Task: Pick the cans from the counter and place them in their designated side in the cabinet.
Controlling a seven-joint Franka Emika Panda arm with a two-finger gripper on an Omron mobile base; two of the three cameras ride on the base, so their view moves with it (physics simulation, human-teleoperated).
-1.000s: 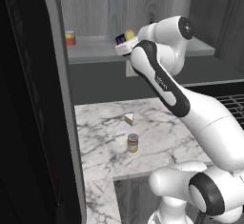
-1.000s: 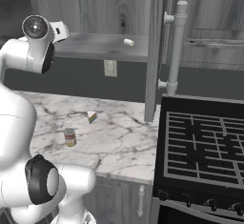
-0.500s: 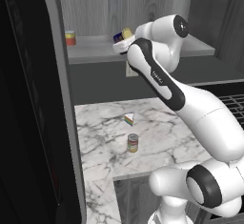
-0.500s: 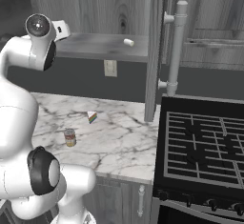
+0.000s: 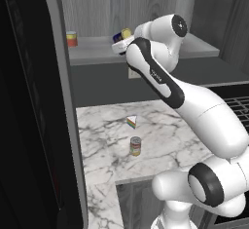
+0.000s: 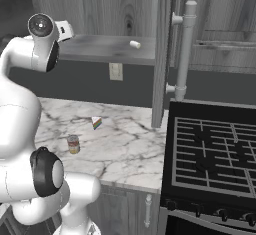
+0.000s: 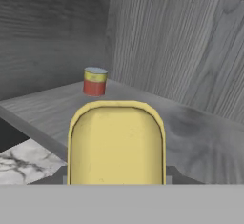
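Boxy can, dark blue with yellow top: in the hand view the yellow top faces the camera, big and centred at the bottom, lower edge hidden by the grey gripper body. Blue body not visible there, and the fingertips are hidden behind or beside it. In the left base view it's a small blue and yellow patch at the end of the arm, half covered by the white wrist, above the front part of the cabinet shelf. Can't tell whether it touches the shelf board or is just above it.

Gripper: fingers themselves hard to make out in any view; clamped on the boxy can, which sits right in the hand, top pointing back toward the hand camera. In the right base view the wrist end is at the left end of the shelf and the can is hidden behind the arm.

Round can: upright on the counter, yellow-green-red label, silvery top, well below and apart from the gripper. Also in the right base view, partly close to the robot's body. Label text too small to read.

Rainbow-striped wedge on the counter just behind the round can, not touching.

Short red-and-yellow can upright on the shelf, further in, toward the back wall, well apart from the held can; at the left end of the shelf in the left base view.

Small pale object on the shelf near the right side, too small to identify.

Tall black panel blocks the left side of the left base view, cutting off the counter's left edge. Stove grate to the right of the counter.
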